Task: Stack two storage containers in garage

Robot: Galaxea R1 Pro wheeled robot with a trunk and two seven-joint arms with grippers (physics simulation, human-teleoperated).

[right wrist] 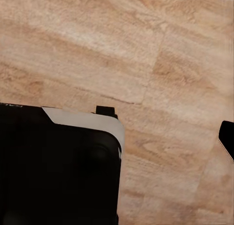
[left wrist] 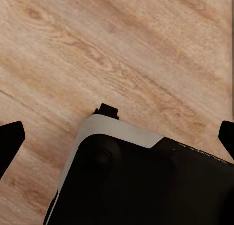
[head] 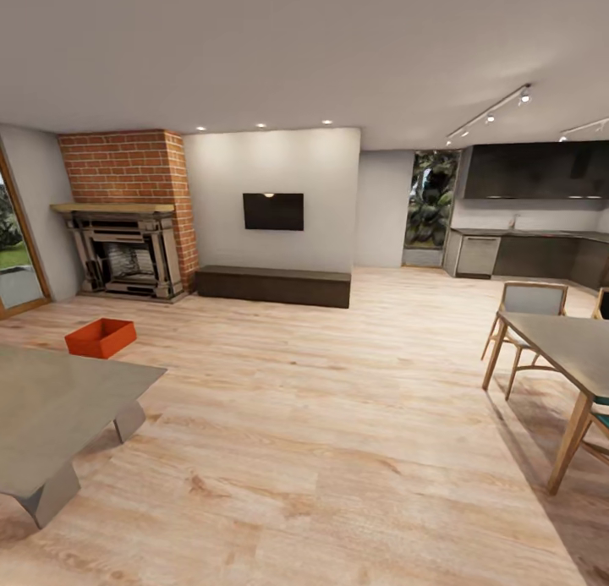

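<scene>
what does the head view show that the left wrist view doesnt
Head view: one orange-red storage container on the floor near the brick fireplace, a wall-mounted TV, a grey table, a dining table with chairs, and a kitchen beyond.

Left wrist view: the robot's black and white base seen from above, with dark fingertips at the picture's edges.

Both: the light wood-plank floor.

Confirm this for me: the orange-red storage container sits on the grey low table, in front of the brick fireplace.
Not quite. The storage container sits on the wood floor, beyond the grey low table, not on it. It is in front of the brick fireplace, as the head view shows.
</scene>
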